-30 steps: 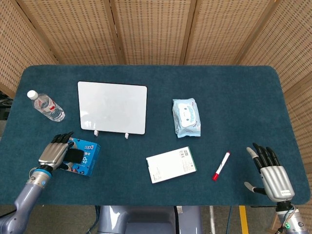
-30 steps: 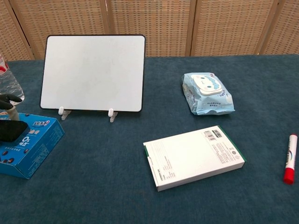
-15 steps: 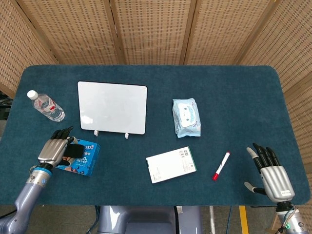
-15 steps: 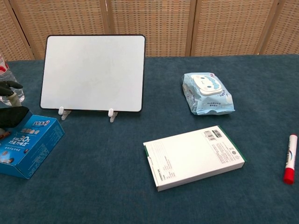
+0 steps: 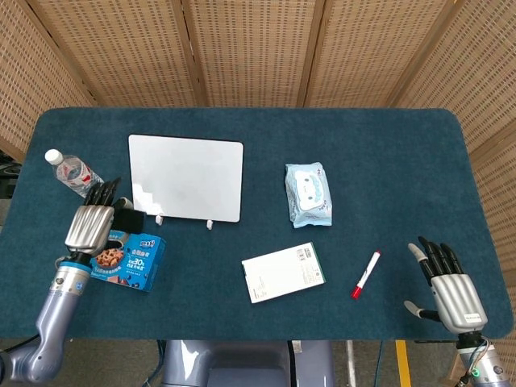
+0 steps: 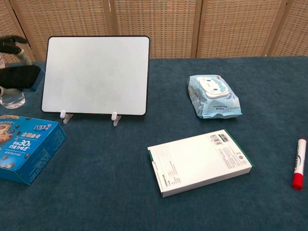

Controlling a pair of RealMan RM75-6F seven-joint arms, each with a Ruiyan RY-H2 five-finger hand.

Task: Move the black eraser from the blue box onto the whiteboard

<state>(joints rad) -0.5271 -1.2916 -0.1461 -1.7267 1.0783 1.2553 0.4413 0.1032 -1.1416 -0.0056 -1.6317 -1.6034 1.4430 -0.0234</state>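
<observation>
Head view shows the desk (image 5: 242, 298), covered in dark teal cloth, carrying the whiteboard (image 5: 186, 177) toward its rear-left; the board stands propped on two small white feet. Next in size, a white box (image 5: 283, 272) lies near the front centre, a blue box (image 5: 129, 259) sits near the front-left edge, and a pack of wipes (image 5: 308, 194) lies right of the board. A water bottle (image 5: 75, 173) lies by the left edge and a red marker (image 5: 366, 274) rests front-right.

Change noted: the black eraser (image 5: 129, 220) is no longer on the blue box. The left hand (image 5: 89, 226) grips it and has raised it clear, so it now hangs above the desk between the blue box and the board's lower-left corner. In the chest view it sits just beside the board's left edge, apart from it. Judgement: pick-up complete; carry and placement onto the board outstanding.

The right hand (image 5: 447, 286) rests at the front-right corner, fingers spread, holding nothing.

Woven cane screens (image 5: 258, 48) with wooden posts close off the room behind the desk.
</observation>
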